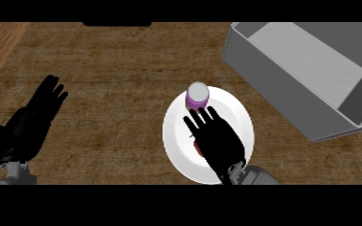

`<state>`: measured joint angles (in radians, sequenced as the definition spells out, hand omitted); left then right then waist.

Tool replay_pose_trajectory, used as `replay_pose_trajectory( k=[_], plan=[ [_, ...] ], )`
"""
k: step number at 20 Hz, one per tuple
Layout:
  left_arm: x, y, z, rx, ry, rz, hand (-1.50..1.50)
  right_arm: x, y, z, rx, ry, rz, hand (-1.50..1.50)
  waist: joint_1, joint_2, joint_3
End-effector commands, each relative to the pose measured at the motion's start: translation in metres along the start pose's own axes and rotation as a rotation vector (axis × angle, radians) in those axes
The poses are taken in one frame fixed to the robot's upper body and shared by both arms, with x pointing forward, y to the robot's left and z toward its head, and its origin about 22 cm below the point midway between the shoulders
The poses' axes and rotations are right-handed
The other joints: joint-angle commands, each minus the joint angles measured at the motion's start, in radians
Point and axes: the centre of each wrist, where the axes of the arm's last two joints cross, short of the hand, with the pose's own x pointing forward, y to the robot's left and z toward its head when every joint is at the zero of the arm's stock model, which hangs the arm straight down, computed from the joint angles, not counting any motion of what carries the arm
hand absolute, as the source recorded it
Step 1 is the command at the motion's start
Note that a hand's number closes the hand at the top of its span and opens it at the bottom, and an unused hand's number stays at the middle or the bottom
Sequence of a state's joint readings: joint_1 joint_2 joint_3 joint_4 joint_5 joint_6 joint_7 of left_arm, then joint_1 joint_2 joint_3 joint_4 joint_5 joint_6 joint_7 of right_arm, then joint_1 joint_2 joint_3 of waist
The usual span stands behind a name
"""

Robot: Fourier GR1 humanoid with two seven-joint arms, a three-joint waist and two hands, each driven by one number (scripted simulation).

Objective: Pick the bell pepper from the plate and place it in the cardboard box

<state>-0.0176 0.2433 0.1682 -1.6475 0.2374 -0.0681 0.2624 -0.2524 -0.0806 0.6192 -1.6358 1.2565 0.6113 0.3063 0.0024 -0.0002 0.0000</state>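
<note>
Your brown, wood-grained desk (120, 67) fills the view, with a lighter plank strip at 10 o'clock and a dark slot at its far edge toward 12 o'clock. A round white plate (240, 110) lies just below centre, toward 5 o'clock. On its far rim stands a small purple cylinder with a pale top (197, 96). Your right hand (216, 136) hovers over the plate, fingers straight and spread, pointing toward 12 o'clock, holding nothing; its fingertips come just short of the purple cylinder. A sliver of red bell pepper (197, 147) shows at the left edge of that hand, on the plate; the rest is hidden under the palm. The grey open-topped cardboard box (297, 72) sits at 2 o'clock, just beside the plate. Your left hand (35, 117) rests at 9 o'clock, open, fingers up, well apart from the plate.
</note>
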Motion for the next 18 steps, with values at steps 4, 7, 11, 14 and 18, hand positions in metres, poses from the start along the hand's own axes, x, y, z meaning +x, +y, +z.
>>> replay_pose_trajectory(
  k=[4, 7, 11, 14, 18],
  plan=[
    [0.001, 0.001, -0.007, 0.007, -0.009, -0.002, 0.00, 0.011, 0.010, -0.009, 0.000, 0.009, 0.000, -1.50, -0.001, 0.000, 0.000],
    [-0.007, 0.010, 0.007, -0.018, -0.004, -0.003, 0.00, -0.003, 0.012, -0.010, -0.003, -0.002, -0.008, -1.50, 0.001, -0.001, 0.000],
    [-0.003, 0.008, 0.004, -0.009, -0.002, 0.001, 0.00, -0.020, 0.007, -0.023, -0.053, -0.048, 0.013, 1.50, 0.002, 0.000, 0.000],
    [0.002, 0.011, -0.007, 0.006, -0.016, -0.003, 0.00, 0.011, 0.013, -0.026, -0.073, -0.082, 0.018, 1.50, 0.001, 0.000, 0.000],
    [-0.001, 0.002, 0.006, -0.023, -0.013, 0.006, 0.00, -0.013, 0.020, -0.024, -0.086, -0.104, 0.046, 1.50, 0.001, 0.000, 0.000]
  ],
)
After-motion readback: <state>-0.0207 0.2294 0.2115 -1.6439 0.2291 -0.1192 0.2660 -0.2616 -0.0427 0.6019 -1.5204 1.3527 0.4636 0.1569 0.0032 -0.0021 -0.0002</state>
